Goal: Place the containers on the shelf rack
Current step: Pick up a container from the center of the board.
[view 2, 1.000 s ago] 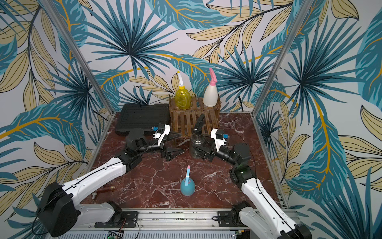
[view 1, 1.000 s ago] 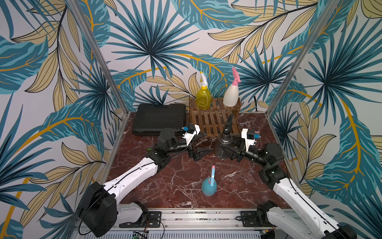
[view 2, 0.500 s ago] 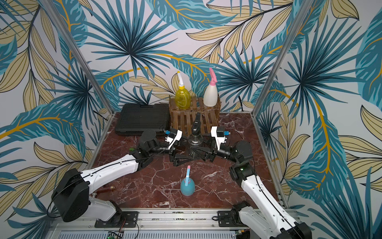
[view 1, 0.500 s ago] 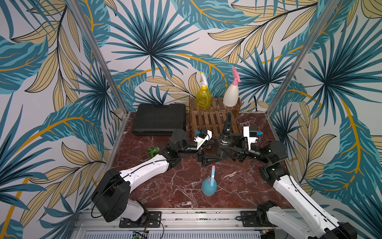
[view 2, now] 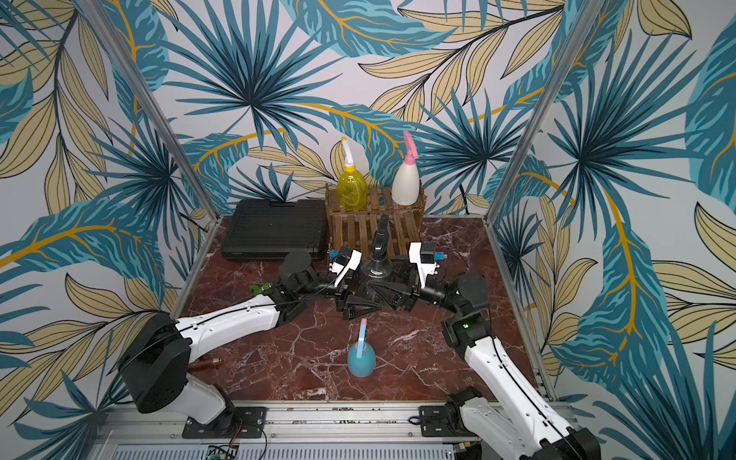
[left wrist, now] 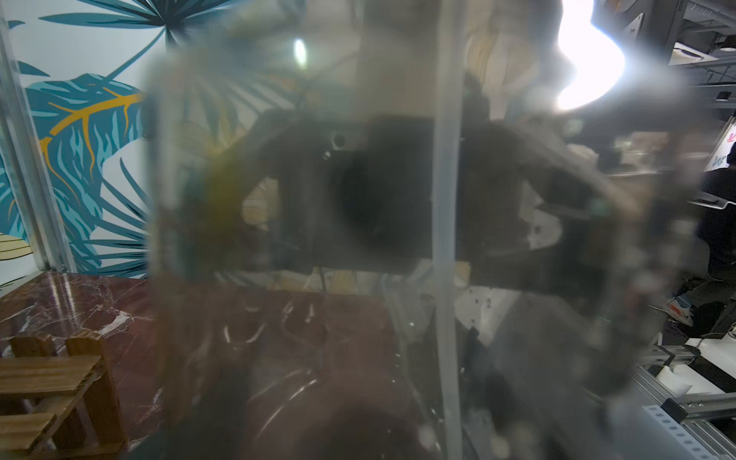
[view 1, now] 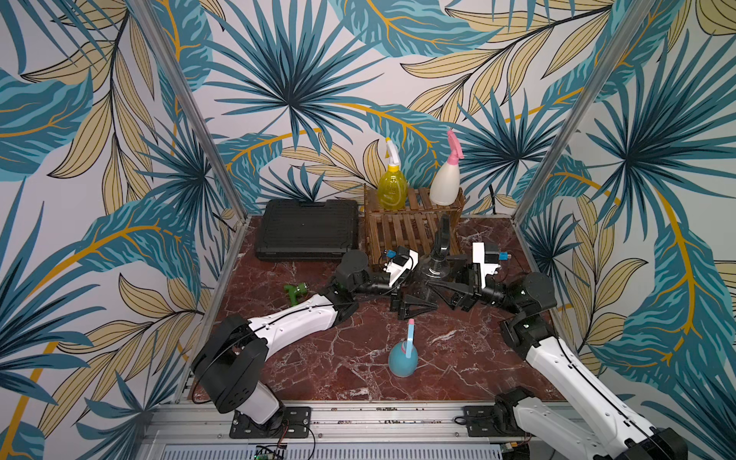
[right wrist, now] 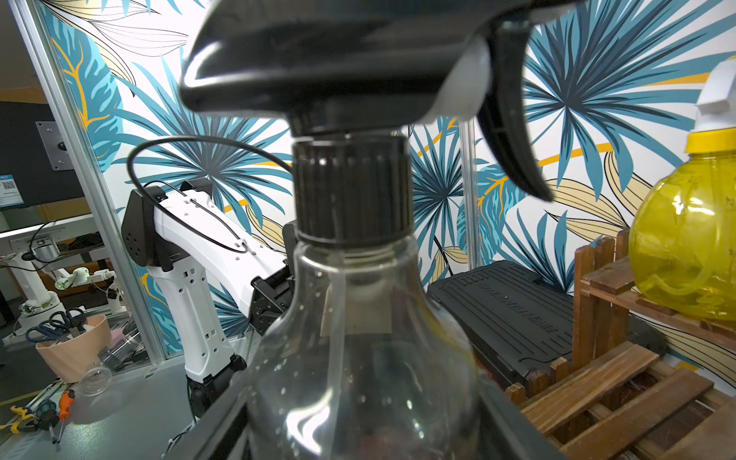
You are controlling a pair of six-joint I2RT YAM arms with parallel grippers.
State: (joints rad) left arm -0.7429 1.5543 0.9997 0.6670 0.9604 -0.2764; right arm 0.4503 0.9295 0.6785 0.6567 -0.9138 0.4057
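The smoky clear bottle (view 1: 436, 267) (view 2: 376, 266) with a black trigger is held upright in the air just in front of the shelf rack (view 1: 402, 231) (view 2: 354, 233). My right gripper (view 1: 442, 277) (view 2: 383, 279) is shut on its body from the right; it fills the right wrist view (right wrist: 358, 358). From the left, my left gripper (view 1: 427, 287) (view 2: 365, 287) stands open, its jaws wide on either side of the same bottle, a blur in the left wrist view (left wrist: 358, 278). The yellow bottle (view 1: 392, 191) and the cream-white bottle (view 1: 445, 187) stand on the rack's top step. The light blue bottle (view 1: 403, 358) stands alone near the front.
A flat black ribbed case (view 1: 306, 229) lies left of the rack at the back. A small green object (view 1: 296, 292) lies beside the left arm. Patterned walls and metal posts close in the marble table (view 1: 346, 358) on three sides.
My left arm has swung right until its open jaws straddle the smoky bottle. The right gripper has lifted that bottle slightly.
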